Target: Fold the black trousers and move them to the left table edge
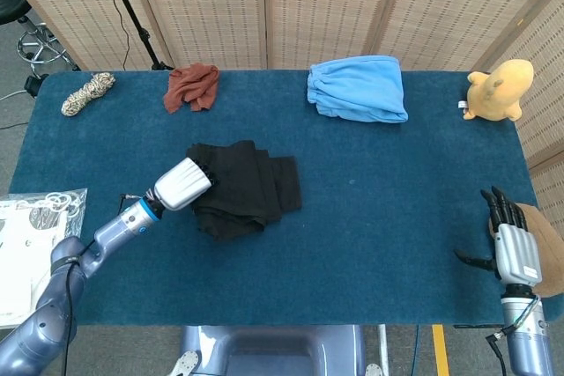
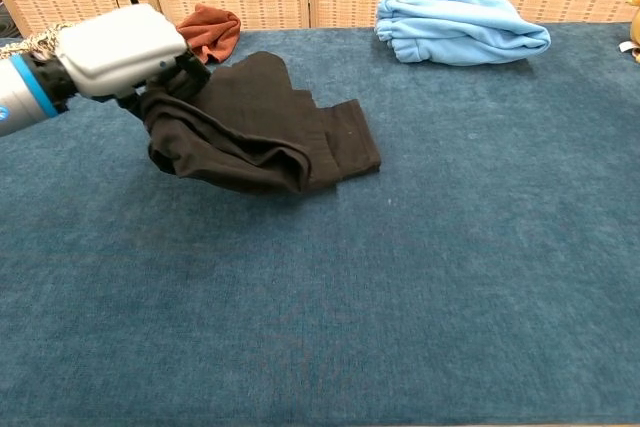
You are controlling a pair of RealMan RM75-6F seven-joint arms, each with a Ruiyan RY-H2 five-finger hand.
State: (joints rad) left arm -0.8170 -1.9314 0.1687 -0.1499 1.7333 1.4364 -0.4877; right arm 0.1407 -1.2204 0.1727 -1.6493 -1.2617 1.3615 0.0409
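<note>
**A:** How did you judge the black trousers (image 1: pixel 242 189) would handle?

**B:** Soft and limp, and light, I'd say. They lay as a loosely folded bundle, and the end by the left hand (image 1: pixel 183 184) was lifted off the blue table (image 1: pixel 370 244) in the chest view while the far end sagged and rested on the cloth. Anything that floppy could slide out of its folds if dragged by one corner.

**A:** So where was the sensible place to take hold?

**B:** At the thick, stacked edge on the left side of the bundle, where several layers could be pinched together. That was where the hand was: its white back sat against the bundle's left edge, fingers buried in the dark fabric, gripping it.

**A:** And where were the trousers on the table?

**B:** Left of centre, in front of the rust-coloured cloth (image 1: pixel 192 85) but well apart from it, and short of the left edge. The hand sat between them and that edge, so a pull would bring them the right way. The move looked partly done to me.

**A:** The other hand?

**B:** The right hand (image 1: pixel 508 235) was at the table's near right corner, over a tan object, dark fingers straight and spread, holding nothing. The folded light blue garment (image 1: pixel 357 87) and the yellow plush toy (image 1: pixel 499 89) sat untouched along the back
</note>
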